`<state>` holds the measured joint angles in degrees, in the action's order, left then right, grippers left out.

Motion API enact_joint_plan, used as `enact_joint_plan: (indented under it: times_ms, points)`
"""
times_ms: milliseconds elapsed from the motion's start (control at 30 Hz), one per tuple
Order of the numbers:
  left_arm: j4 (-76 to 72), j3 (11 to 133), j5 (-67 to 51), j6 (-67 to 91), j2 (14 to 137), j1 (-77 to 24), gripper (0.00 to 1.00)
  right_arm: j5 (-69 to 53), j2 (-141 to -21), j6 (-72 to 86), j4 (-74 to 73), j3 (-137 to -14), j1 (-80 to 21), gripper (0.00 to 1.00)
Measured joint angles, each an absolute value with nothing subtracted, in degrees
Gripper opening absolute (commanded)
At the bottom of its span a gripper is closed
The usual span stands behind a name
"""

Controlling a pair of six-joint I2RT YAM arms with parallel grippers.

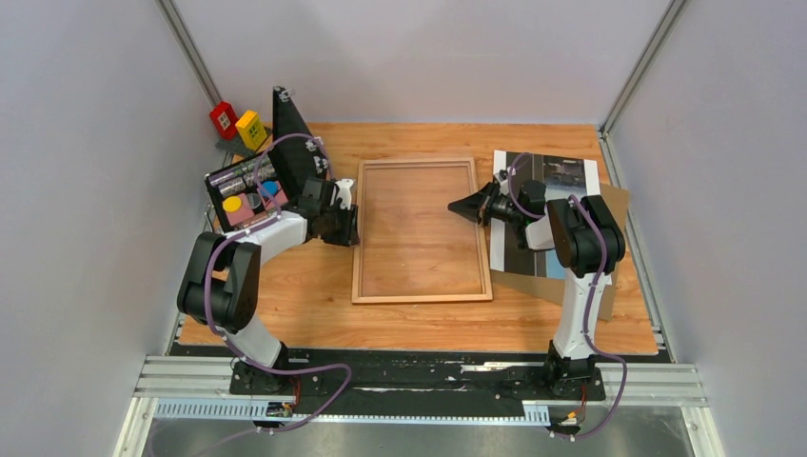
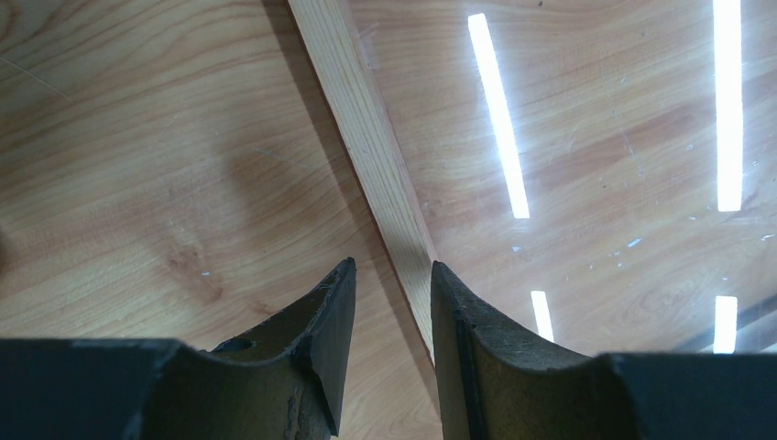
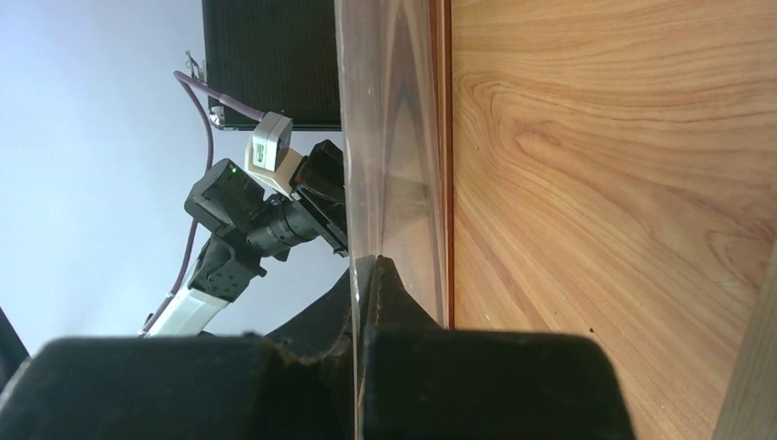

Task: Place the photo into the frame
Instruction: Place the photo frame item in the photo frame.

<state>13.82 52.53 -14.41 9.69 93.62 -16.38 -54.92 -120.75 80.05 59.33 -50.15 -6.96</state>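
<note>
So as far as I can tell the real job hasn't started: the frame (image 1: pixel 423 298) lies flat in the middle of the table (image 1: pixel 285 305), nothing in it but wood grain showing through, and the photo (image 1: pixel 561 171) sits off at the right of the top view, on the brown board (image 1: pixel 619 214), just beside the frame's right rail. The left gripper (image 2: pixel 392 266) is partly open, fingers either side of the frame's left rail, and there's a gap on one side, so I'd say it's not clamped. The right gripper (image 3: pixel 371 266) is closed tight at the frame's right side. In its wrist view the clear pane (image 3: pixel 394 137) runs edge-on right into the fingers, so it looks pinched on that. What's left, I'd guess, is basically everything: sort out the pane, pick up the photo, lay it in. The annoying bit is that the right arm hangs right over the photo and its gripper is busy. In the upper left there's a black case (image 1: pixel 285 157) just behind the left arm, plus a red block (image 1: pixel 224 118) and a yellow block (image 1: pixel 251 129), all well away from the photo.
</note>
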Motion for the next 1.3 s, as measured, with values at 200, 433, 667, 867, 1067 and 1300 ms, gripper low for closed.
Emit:
enact_joint_plan:
  times_ms: [200, 433, 667, 867, 1067, 1300]
  points:
    - [13.82, 52.53, -14.41, 9.69, 93.84, -16.6, 0.44, -54.92, -120.79, 79.85, 58.76, -50.17, -7.01, 0.0]
    - [13.82, 52.53, -14.44, 9.72, 94.02, -16.84, 0.44, -54.92, -121.69, 79.24, 57.17, -50.19, -7.01, 0.0]
    - [13.82, 52.53, -14.41, 9.69, 94.02, -16.86, 0.44, -54.89, -121.8, 78.3, 55.96, -50.19, -7.01, 0.0]
    - [13.82, 52.53, -14.41, 9.72, 94.02, -16.86, 0.44, -54.89, -121.8, 77.36, 54.94, -50.22, -7.01, 0.0]
    - [13.82, 52.53, -14.41, 9.72, 94.02, -16.88, 0.46, -54.98, -121.8, 75.16, 50.26, -51.31, -7.03, 0.0]
    - [13.85, 52.53, -14.28, 9.72, 94.02, -16.91, 0.46, -55.57, -121.8, 72.49, 44.88, -53.56, -7.14, 0.0]
